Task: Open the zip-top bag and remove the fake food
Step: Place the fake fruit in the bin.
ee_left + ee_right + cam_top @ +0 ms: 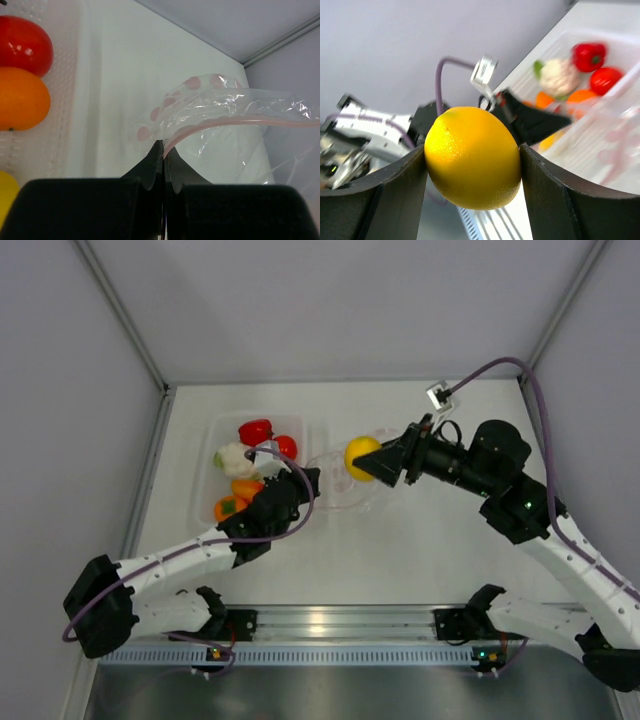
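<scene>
Overhead view of a white table (400,550) with two robot arms reaching in from the near edge. At mid-table lies a clear, crinkled zip-top bag (340,490), just right of a clear tray (212,422) at the far left. The left gripper (162,150) has its fingers pressed fully together on the left end of the bag's mouth, pinching the plastic where the pink zip strip (225,122) begins. The strip bows upward and the mouth gapes open. The right gripper (472,175) is spread about the width of a yellow lemon (470,150) and clamps it between both fingers, over the far right part of the bag in the overhead view. The tray already holds a red pepper (256,430), a tomato (286,447), a white cauliflower (233,457), an orange (246,488) and a persimmon (228,508). The step in hand looks like removal: the bag is open and the lemon appears to be out of it. The bag looks empty from the left wrist view, though folds in the plastic make that uncertain. The next move likely calls for carrying the lemon left, clear of the left arm, and spreading the fingers to drop it into a free spot in the tray, with the left fingers anchoring the bag.
</scene>
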### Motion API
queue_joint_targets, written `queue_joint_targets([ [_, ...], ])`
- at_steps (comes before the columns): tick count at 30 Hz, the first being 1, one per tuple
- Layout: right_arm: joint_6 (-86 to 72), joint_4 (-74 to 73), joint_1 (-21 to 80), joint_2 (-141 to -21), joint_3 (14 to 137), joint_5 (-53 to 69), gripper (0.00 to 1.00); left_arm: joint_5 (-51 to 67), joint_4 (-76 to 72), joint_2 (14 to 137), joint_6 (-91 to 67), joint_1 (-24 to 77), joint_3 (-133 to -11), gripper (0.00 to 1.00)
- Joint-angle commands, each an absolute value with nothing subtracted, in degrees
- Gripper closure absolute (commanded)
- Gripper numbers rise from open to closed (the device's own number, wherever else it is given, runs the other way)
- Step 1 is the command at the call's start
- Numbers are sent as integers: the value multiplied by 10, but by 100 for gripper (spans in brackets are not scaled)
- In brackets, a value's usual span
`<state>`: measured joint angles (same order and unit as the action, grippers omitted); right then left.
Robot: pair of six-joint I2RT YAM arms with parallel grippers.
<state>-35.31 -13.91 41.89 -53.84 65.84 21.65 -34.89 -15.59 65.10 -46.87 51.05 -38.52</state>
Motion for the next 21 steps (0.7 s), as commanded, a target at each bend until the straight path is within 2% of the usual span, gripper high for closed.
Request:
queue_joint_targets([
  [1, -306, -186, 382, -559, 723, 138, 100, -310, -179, 634, -499, 511, -370, 100],
  [7, -281, -182, 350, -658, 809, 91, 100, -268, -179, 601, -505, 536, -331, 100],
  [11, -274, -174, 351, -756, 880, 122, 100, -292, -179, 563, -502, 571, -287, 100],
  [18, -228, -160, 407, -945, 976, 121, 100, -304, -180, 519, -521, 577, -212, 100],
  [21, -221, -162, 438, -1013, 1019, 85, 92, -302, -179, 519, -527, 577, -197, 100],
])
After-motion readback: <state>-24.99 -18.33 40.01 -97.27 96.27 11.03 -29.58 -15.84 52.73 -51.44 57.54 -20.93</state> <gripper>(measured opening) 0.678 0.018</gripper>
